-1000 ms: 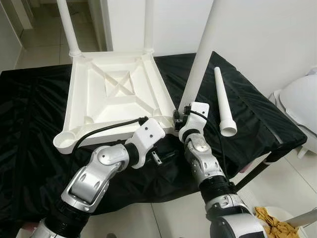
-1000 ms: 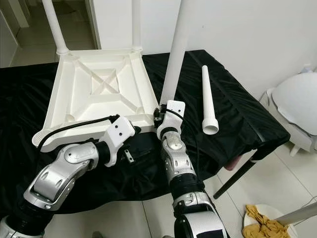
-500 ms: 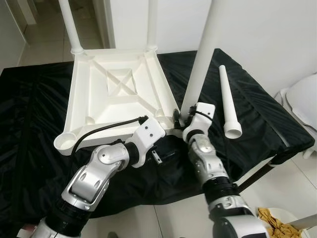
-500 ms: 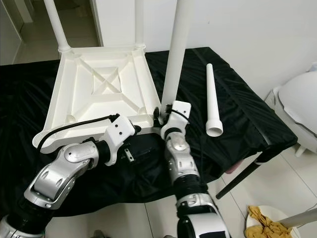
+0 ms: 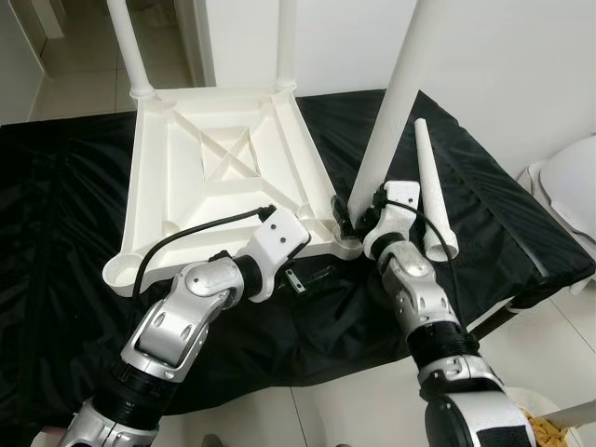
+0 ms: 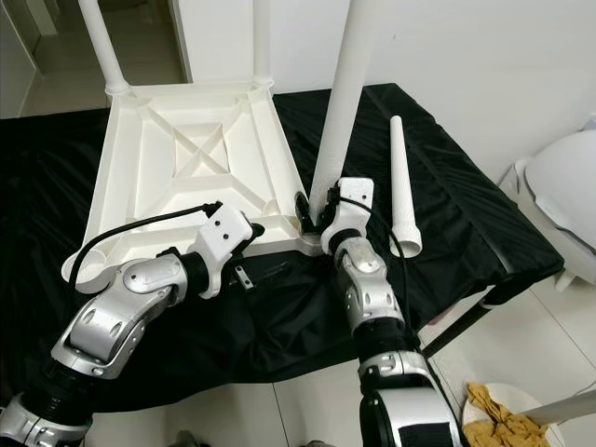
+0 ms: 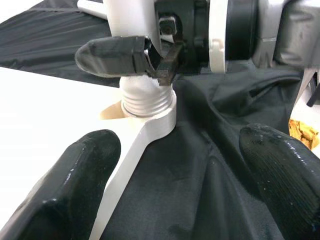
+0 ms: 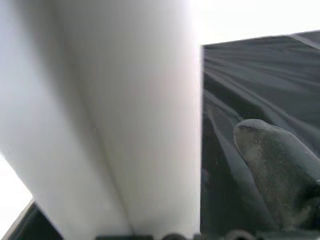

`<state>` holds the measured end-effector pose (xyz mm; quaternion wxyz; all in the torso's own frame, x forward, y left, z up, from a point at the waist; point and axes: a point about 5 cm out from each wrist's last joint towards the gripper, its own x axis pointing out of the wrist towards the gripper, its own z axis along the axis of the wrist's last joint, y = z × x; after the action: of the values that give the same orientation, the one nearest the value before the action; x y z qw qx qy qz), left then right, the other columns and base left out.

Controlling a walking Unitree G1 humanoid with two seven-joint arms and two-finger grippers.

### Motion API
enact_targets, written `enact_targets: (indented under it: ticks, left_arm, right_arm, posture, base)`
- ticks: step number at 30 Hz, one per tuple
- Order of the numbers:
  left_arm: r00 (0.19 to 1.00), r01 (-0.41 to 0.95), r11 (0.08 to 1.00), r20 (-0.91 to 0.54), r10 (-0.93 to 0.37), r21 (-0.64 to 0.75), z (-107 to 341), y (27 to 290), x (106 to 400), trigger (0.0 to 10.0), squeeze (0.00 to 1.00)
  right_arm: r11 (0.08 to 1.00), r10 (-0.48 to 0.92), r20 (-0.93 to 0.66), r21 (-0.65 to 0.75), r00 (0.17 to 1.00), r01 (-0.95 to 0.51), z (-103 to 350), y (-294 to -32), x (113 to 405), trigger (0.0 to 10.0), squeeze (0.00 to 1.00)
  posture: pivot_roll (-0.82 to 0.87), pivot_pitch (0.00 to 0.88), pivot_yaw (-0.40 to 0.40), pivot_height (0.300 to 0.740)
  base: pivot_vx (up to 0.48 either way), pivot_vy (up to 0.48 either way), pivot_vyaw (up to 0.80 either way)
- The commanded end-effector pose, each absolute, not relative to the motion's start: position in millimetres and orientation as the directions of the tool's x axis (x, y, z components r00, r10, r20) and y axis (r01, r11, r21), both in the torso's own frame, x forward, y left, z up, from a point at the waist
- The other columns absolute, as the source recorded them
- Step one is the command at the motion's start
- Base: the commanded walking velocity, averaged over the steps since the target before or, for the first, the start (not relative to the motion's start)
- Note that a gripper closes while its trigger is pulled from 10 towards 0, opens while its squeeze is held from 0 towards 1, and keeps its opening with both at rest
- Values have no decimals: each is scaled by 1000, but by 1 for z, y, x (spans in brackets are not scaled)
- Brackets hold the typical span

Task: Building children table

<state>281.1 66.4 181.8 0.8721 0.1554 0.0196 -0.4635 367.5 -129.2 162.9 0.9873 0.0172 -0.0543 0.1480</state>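
So your white tabletop (image 5: 219,177) lies upside down on the black cloth (image 5: 56,205), and the upright leg (image 5: 391,112) stands in its near right corner socket. Right gripper (image 5: 358,219) stands open at that leg's base; left gripper (image 7: 170,170) hovers spread, empty, beside the corner. Loose leg (image 5: 430,191) lies right.

Tabletop (image 5: 214,177): white moulded plastic, smooth, satin.
Legs (image 5: 396,93): white plastic, smooth, matt.
Cloth (image 5: 521,233): black fabric, creased, slight sheen.
Arms (image 5: 177,321): brushed silver metal.
Fingers (image 7: 75,192): black, glossy, faintly textured.
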Motion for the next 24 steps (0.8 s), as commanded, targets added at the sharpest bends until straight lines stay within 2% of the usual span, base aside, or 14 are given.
enact_targets:
  ticks: [1, 7, 14, 24]
  left_arm:
    - [606, 788, 555, -173, -777, 268, 181, 68, 283, 10000, 0]
    - [605, 791, 563, -169, -778, 241, 182, 71, 280, 10000, 0]
    - [562, 823, 523, -181, -807, 222, 179, 68, 272, 10000, 0]
    - [543, 836, 503, -189, -818, 220, 179, 67, 268, 10000, 0]
  right_arm:
    - [938, 345, 107, -12, 933, -345, 163, -129, 368, 10000, 0]
    - [909, 416, 96, -14, 904, -416, 162, -132, 366, 10000, 0]
    - [859, 511, 74, -29, 856, -510, 161, -142, 366, 10000, 0]
    - [786, 617, 22, -41, 786, -616, 155, -153, 365, 10000, 0]
  posture:
    - [-47, 32, -13, 740]
    - [-34, 27, -18, 740]
    - [-30, 21, -11, 740]
    - [-25, 22, -7, 740]
  base:
    - [0, 0, 0]
    - [0, 0, 0]
    - [0, 0, 0]
    - [0, 0, 0]
